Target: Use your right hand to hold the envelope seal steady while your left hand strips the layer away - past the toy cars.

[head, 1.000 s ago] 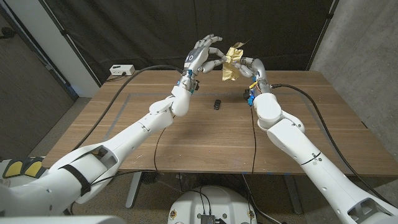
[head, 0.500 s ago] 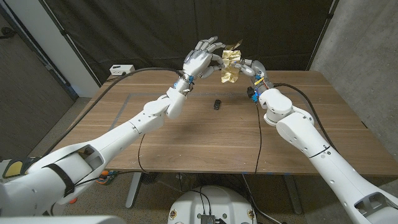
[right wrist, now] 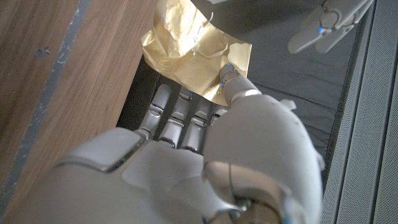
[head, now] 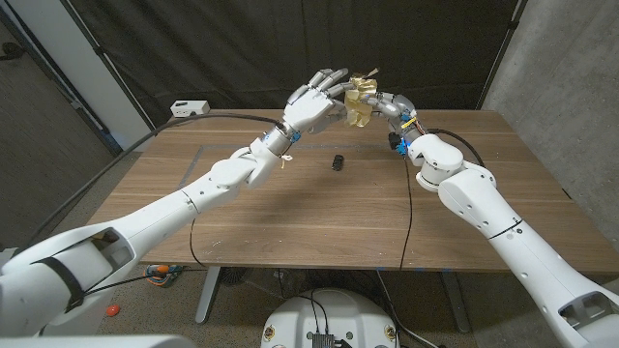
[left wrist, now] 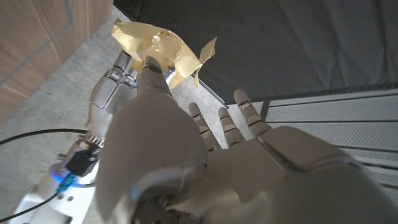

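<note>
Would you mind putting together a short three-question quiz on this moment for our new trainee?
1. True or false: the gold envelope lies flat on the wooden table.
2. Which hand has its thumb against the envelope?
A. only the left hand
B. only the right hand
C. both hands
3. Fill in: the small dark object on the table sits nearer the robot than the ______.

Key
1. False: it is held up in the air above the table's far edge, between the two hands.
2. C: each wrist view shows that hand's thumb on the crumpled gold sheet.
3. envelope
</note>
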Motion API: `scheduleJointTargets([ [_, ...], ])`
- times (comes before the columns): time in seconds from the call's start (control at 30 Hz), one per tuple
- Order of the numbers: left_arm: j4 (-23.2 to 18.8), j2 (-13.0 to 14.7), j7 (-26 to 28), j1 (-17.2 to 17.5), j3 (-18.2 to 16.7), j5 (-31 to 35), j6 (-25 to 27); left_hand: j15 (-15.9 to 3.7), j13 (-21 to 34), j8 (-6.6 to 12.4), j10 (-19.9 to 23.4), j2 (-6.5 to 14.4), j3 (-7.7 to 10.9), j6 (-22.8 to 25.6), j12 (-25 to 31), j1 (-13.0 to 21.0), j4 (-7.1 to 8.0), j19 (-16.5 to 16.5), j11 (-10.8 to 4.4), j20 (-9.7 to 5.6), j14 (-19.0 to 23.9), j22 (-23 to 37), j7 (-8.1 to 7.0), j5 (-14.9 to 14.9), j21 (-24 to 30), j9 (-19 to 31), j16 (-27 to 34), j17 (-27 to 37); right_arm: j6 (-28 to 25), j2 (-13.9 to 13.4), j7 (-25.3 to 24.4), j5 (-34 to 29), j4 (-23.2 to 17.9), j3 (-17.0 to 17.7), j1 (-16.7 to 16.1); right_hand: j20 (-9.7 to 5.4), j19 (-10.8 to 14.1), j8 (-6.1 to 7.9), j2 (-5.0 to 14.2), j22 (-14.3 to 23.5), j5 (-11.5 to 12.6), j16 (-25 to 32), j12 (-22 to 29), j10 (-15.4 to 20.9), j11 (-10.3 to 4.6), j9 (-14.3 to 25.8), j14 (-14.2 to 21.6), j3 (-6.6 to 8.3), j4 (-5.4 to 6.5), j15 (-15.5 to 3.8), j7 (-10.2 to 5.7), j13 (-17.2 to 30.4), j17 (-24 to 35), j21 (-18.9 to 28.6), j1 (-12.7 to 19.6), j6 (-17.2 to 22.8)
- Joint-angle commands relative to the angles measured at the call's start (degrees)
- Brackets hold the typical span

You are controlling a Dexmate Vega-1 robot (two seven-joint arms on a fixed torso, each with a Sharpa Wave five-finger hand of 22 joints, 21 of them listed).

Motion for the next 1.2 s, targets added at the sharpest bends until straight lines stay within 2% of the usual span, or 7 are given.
scheduleJointTargets([
  [0.03, -5.1, 4.4, 1.5, 1.6, 0.1, 9.6, 2.0, -5.30, 0.3, 1.24, 0.5, -0.4, -0.44, 2.2, 0.2, 0.0, 0.02, -0.1, -0.11, -0.45, -0.2, 0.1, 1.78, 0.6, 0.3, 0.7, -0.1, 0.2, -1.0, -1.5, 1.0, 5.8, 0.9, 0.3, 1.0, 0.15, 0.0, 0.48, 0.32, 0.3, 0.3, 0.3, 0.4, 0.2, 0.29, 0.3, 0.2, -0.11, 0.22, -3.39, 6.41, 0.0, 0.0, 0.1, 0.3, 6.3],
  [0.23, -4.0, 2.1, 5.1, 3.9, -1.9, 6.3, 4.5, -6.59, 0.5, 1.11, 0.9, 0.0, -0.76, 2.0, 0.4, -0.1, 0.38, 0.6, -0.13, -1.43, 0.8, 0.1, 1.64, 1.1, 0.6, 0.5, 0.3, 0.4, -0.7, -2.2, 1.8, 7.3, 1.2, 0.0, 1.2, 0.04, 0.1, 0.47, 0.29, 0.4, 0.3, 0.4, 0.5, 0.2, 0.17, 0.4, 0.2, -0.13, 0.21, -3.52, 6.37, -0.1, -0.1, 0.1, 0.4, 6.3],
  [0.83, -4.5, 1.1, 5.3, 5.3, -2.9, 4.5, 6.1, -7.39, 1.1, 1.21, 3.4, 0.2, -1.16, 2.2, 1.5, 0.4, 0.64, 1.5, -0.14, -1.91, 2.8, -0.1, 1.70, 1.4, 1.3, 0.0, 0.9, 0.8, 0.8, -2.9, 2.2, 9.6, 1.9, -0.5, 1.4, -0.28, 0.4, 0.38, 0.36, 0.6, 0.5, 0.7, 0.9, -0.2, 0.07, 0.6, 0.0, -0.19, 0.29, -3.71, 6.21, -0.3, -0.4, -0.1, 0.4, 6.2],
  [0.87, -4.8, 1.2, 5.3, 5.6, -3.0, 4.8, 6.7, -7.11, 1.1, -0.95, 2.7, -1.2, -1.51, -2.6, 1.1, 1.8, -0.32, 1.6, -0.03, -1.60, 2.9, -0.2, 1.37, 1.1, 1.5, -0.8, 0.7, 1.1, 0.9, -3.0, 2.4, 9.6, 2.0, -0.6, 1.4, -0.25, 0.3, 0.34, 0.39, 0.6, 0.5, 0.8, 0.9, -0.2, 0.04, 0.6, -0.1, -0.20, 0.32, -3.77, 6.14, -0.3, -0.4, -0.2, 0.4, 6.1],
  [0.97, -5.7, 1.7, 4.6, 6.2, -3.5, 4.3, 6.8, -6.56, 1.2, -2.25, 1.2, -1.9, -2.22, -8.4, 0.4, 1.1, -0.01, 1.2, -0.01, -1.21, 2.6, -0.3, 1.35, 0.7, 1.4, -0.1, 0.3, 1.4, 1.0, -2.9, 2.3, 10.0, 2.1, -0.6, 1.4, -0.37, 0.4, 0.28, 0.45, 0.6, 0.6, 0.9, 1.0, -0.4, 0.00, 0.6, -0.1, -0.24, 0.40, -3.66, 6.04, -0.2, -0.4, -0.2, 0.3, 6.0],
  [1.0, -6.2, 1.9, 4.0, 6.5, -3.6, 4.5, 7.3, -6.64, 1.2, -3.87, 0.7, -2.4, -2.81, -12.9, 0.2, 0.3, 0.35, 1.4, 0.02, -1.69, 2.5, -0.4, 1.35, 0.5, 1.4, -0.1, 0.0, 1.5, 0.9, -3.1, 2.4, 10.1, 2.2, -0.7, 1.5, -0.42, 0.4, 0.26, 0.45, 0.6, 0.6, 0.9, 1.0, -0.4, -0.07, 0.7, -0.1, -0.27, 0.41, -3.69, 5.99, -0.2, -0.4, -0.2, 0.3, 5.9],
  [1.2, -7.4, 2.4, 4.3, 8.4, -4.9, 3.7, 8.8, -5.98, 1.1, -6.74, -2.6, -3.3, -4.25, -21.2, -1.3, -2.1, 1.48, 0.5, 0.11, -1.31, 1.4, -0.6, 1.41, 0.7, 0.9, 0.1, -1.2, 1.6, 0.7, -3.5, 2.2, 9.6, 2.3, -1.2, 1.9, -0.57, 0.6, 0.11, 0.54, 0.6, 0.6, 1.2, 1.2, -0.9, 0.10, 0.8, -0.2, -0.48, 0.66, -3.53, 5.20, -0.1, -0.4, -0.2, -0.1, 5.5],
])
